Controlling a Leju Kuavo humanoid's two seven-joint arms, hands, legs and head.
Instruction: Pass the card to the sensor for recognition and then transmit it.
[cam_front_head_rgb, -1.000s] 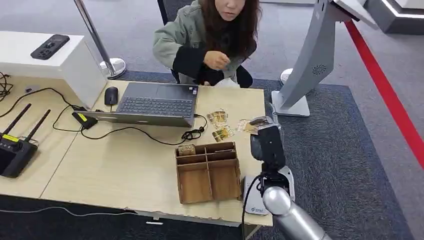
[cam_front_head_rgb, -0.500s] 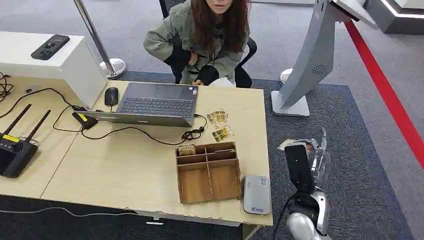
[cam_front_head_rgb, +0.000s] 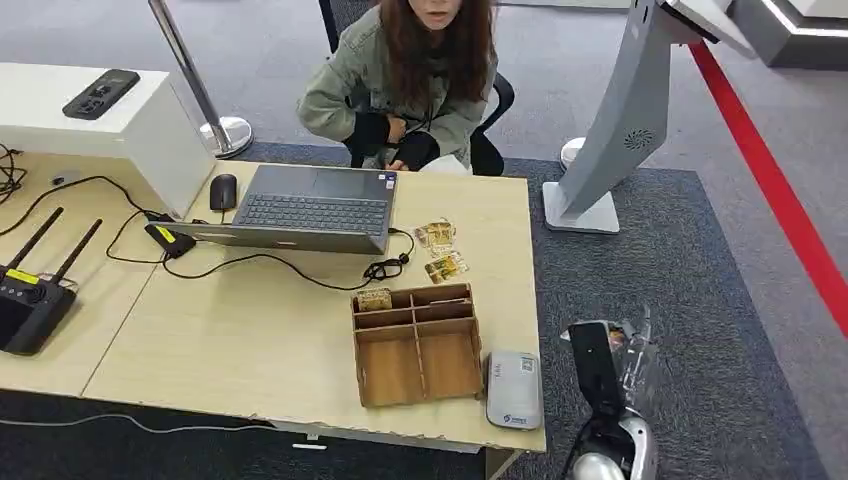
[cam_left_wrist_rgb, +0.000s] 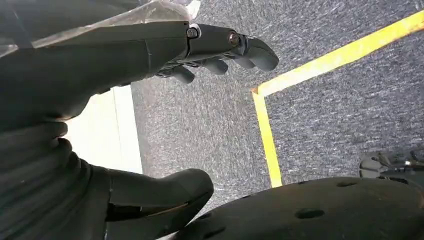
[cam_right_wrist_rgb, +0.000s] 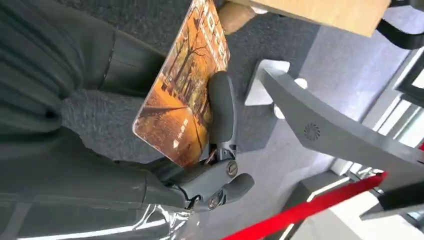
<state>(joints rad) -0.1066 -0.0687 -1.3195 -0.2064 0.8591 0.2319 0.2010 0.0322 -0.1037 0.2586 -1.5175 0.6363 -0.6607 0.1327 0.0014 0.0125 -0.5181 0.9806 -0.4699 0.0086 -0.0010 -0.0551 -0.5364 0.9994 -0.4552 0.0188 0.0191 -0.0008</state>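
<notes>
My right hand (cam_front_head_rgb: 625, 355) hangs low over the carpet, off the table's right edge and to the right of the grey-white sensor (cam_front_head_rgb: 514, 390) near the table's front corner. In the right wrist view the card (cam_right_wrist_rgb: 182, 95), printed with an orange autumn scene, is pinched between the thumb and the dark fingers (cam_right_wrist_rgb: 221, 115) of that hand. My left hand (cam_left_wrist_rgb: 125, 55) hangs above the carpet, fingers apart and holding nothing. Two more cards (cam_front_head_rgb: 437, 236) lie on the table behind the wooden box (cam_front_head_rgb: 415, 343).
A person (cam_front_head_rgb: 420, 80) sits behind the table (cam_front_head_rgb: 250, 340), arms drawn in. A laptop (cam_front_head_rgb: 300, 208), cables, a mouse and a black router (cam_front_head_rgb: 30, 305) occupy the table's left and middle. A grey kiosk stand (cam_front_head_rgb: 610, 130) rises at the right, beside a red floor stripe.
My right hand with the card has swung from above the table's right edge out over the carpet and dropped lower. The person has pulled the raised hand back in.
</notes>
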